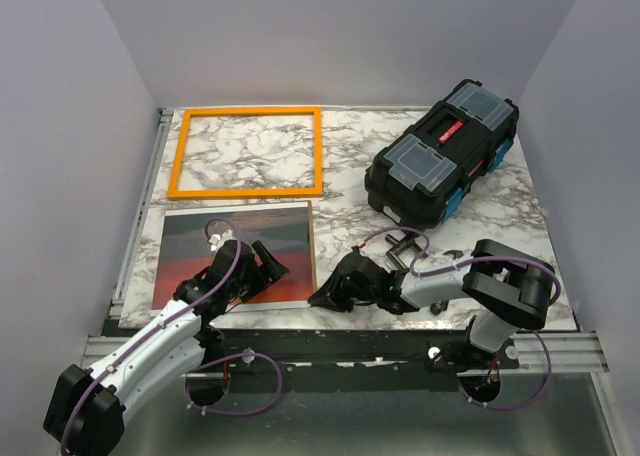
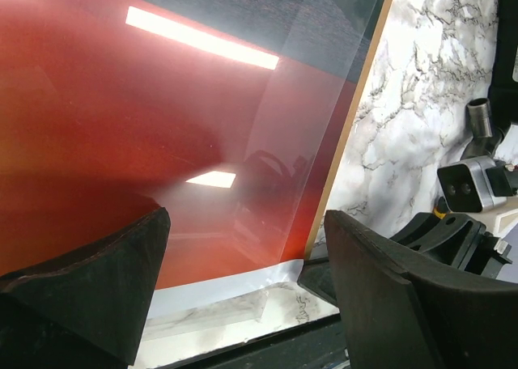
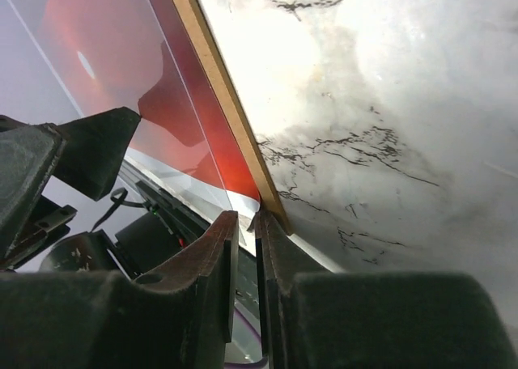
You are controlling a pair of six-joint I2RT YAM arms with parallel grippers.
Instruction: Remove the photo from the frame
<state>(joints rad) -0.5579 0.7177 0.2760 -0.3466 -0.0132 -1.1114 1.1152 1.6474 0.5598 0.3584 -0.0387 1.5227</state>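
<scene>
The photo (image 1: pixel 250 231), a red sunset picture on a brown-backed board under a clear glossy sheet, lies flat at the front left of the table. It fills the left wrist view (image 2: pixel 121 126) and shows in the right wrist view (image 3: pixel 105 69). The empty orange frame (image 1: pixel 246 190) lies behind it at the back left. My left gripper (image 1: pixel 268 266) is open, hovering low over the photo's near right part (image 2: pixel 247 219). My right gripper (image 1: pixel 322 296) is nearly closed, its tips pinching the photo's near right corner (image 3: pixel 247 215).
A black toolbox (image 1: pixel 443 164) with clear lids and blue latches stands at the back right. Some metal things lie on the marble table (image 1: pixel 350 156) beside the right arm. The table's front rail runs just below both grippers.
</scene>
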